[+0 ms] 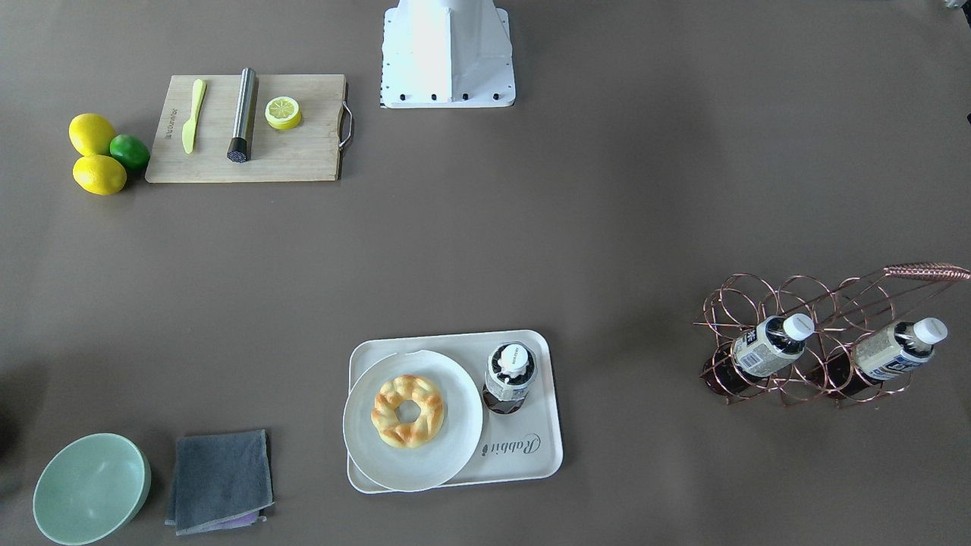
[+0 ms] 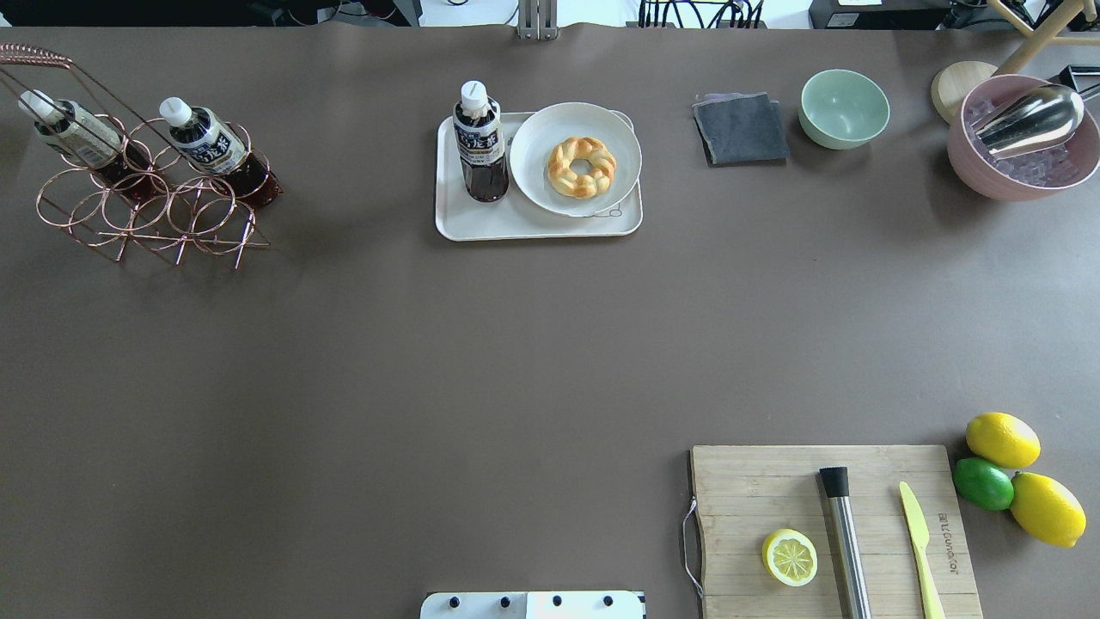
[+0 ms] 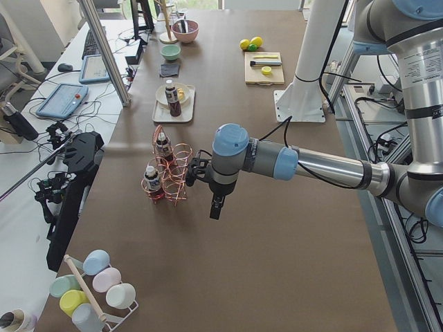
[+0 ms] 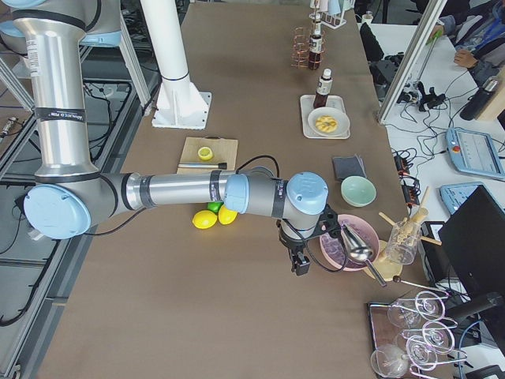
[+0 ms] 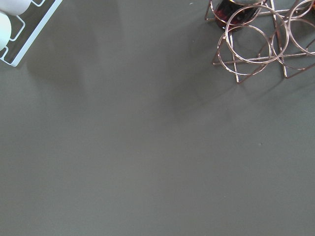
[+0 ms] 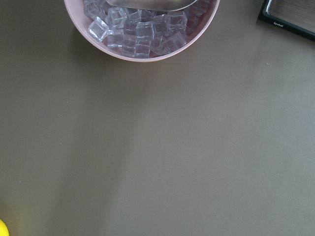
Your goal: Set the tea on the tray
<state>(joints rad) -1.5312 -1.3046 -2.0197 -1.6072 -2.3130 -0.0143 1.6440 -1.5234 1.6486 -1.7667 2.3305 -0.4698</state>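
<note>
Well, tea (image 2: pixel 480 142) stands on tray (image 2: pixel 533 225); left fingers (image 3: pixel 216 209), right fingers (image 4: pixel 301 267): cannot tell their spread.

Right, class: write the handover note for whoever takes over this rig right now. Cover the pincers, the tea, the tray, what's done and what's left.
The left pincer hangs above the table beside the copper rack; open or shut cannot be told.
The right pincer hangs by the pink ice bowl; that cannot be told either.
The tea stands upright on the tray, beside the plate. A second bottle and a third bottle stand in the rack.
Done: tea on tray, both pincers far from it.
Left: apparently nothing.
</note>
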